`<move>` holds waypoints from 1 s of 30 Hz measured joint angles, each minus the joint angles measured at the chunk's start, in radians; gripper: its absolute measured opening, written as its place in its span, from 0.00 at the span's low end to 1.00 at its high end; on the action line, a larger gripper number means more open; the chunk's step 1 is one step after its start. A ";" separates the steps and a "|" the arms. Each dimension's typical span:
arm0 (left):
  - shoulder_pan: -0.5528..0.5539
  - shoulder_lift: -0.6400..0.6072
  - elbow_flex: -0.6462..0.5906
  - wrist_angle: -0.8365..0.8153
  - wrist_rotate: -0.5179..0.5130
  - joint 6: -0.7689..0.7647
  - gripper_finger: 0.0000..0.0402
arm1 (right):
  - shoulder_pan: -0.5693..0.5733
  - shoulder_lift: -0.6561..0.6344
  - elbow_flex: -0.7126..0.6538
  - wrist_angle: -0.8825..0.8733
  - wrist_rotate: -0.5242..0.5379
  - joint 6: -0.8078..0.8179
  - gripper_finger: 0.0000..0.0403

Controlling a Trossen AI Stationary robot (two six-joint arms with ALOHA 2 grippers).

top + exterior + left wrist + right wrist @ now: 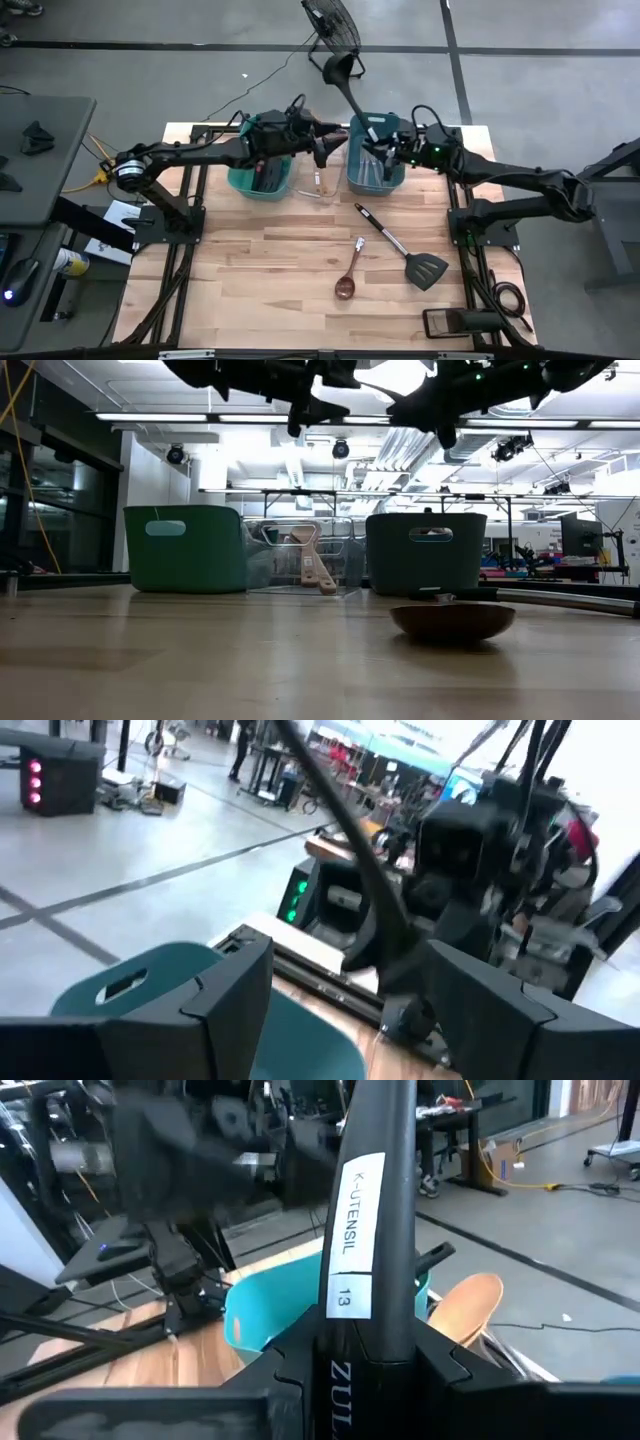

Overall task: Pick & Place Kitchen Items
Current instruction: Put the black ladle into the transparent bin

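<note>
Two grippers up: my right gripper point(350, 1365) clamps the black ladle point(345, 80) at twelve o'clock above the blue bin point(375, 175); my left gripper point(322, 150) gapes empty.

A black ladle point(343, 75) with a white label on its handle stands over the blue bin point(375, 160). At nine o'clock of it, a green bin point(262, 180). On pale wood table point(250, 280): black spatula point(405, 250), brown wooden spoon point(347, 280).
</note>
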 joint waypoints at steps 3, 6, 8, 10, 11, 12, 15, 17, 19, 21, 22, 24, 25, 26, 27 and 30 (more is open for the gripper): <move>0.012 -0.001 0.000 0.031 0.017 -0.014 0.63 | 0.022 0.030 -0.001 0.054 0.001 -0.006 0.20; 0.017 -0.001 0.000 0.065 0.053 -0.022 0.63 | 0.041 0.061 -0.001 0.080 0.025 -0.008 0.20; 0.020 -0.001 0.000 0.074 0.074 -0.027 0.63 | 0.050 0.086 -0.001 0.103 0.037 -0.007 0.20; 0.020 -0.001 0.000 0.080 0.075 -0.040 0.63 | 0.060 0.109 -0.001 0.130 0.038 -0.004 0.20; 0.020 -0.001 0.000 0.084 0.075 -0.047 0.63 | 0.065 0.120 -0.001 0.143 0.038 -0.004 0.20; 0.020 -0.001 0.000 0.085 0.075 -0.050 0.63 | 0.073 0.131 -0.001 0.152 0.037 -0.003 0.20; 0.020 0.000 0.000 0.085 0.073 -0.059 0.63 | 0.097 0.167 -0.001 0.176 0.042 -0.003 0.20; 0.020 0.000 0.000 0.086 0.062 -0.068 0.63 | 0.108 0.182 -0.001 0.199 0.039 -0.004 0.20; 0.020 0.000 0.000 0.086 0.058 -0.075 0.63 | 0.113 0.191 -0.001 0.221 0.042 -0.004 0.20; 0.020 0.000 0.000 0.086 0.050 -0.080 0.63 | 0.114 0.194 -0.001 0.222 0.048 -0.004 0.20; 0.020 -0.001 0.000 0.086 0.047 -0.085 0.63 | 0.114 0.195 -0.001 0.215 0.058 -0.004 0.20; 0.020 0.000 0.000 0.085 0.040 -0.102 0.63 | 0.114 0.196 -0.001 0.210 0.072 -0.003 0.20; 0.020 0.000 0.000 0.086 0.040 -0.111 0.61 | 0.114 0.196 -0.001 0.213 0.073 -0.004 0.20; 0.020 0.000 0.000 0.085 0.039 -0.113 0.60 | 0.114 0.196 -0.001 0.217 0.074 -0.004 0.20; 0.020 0.000 0.000 0.085 0.039 -0.119 0.57 | 0.114 0.195 -0.001 0.220 0.074 -0.004 0.20; 0.020 0.000 0.000 0.085 0.039 -0.139 0.48 | 0.114 0.195 -0.001 0.218 0.069 -0.004 0.20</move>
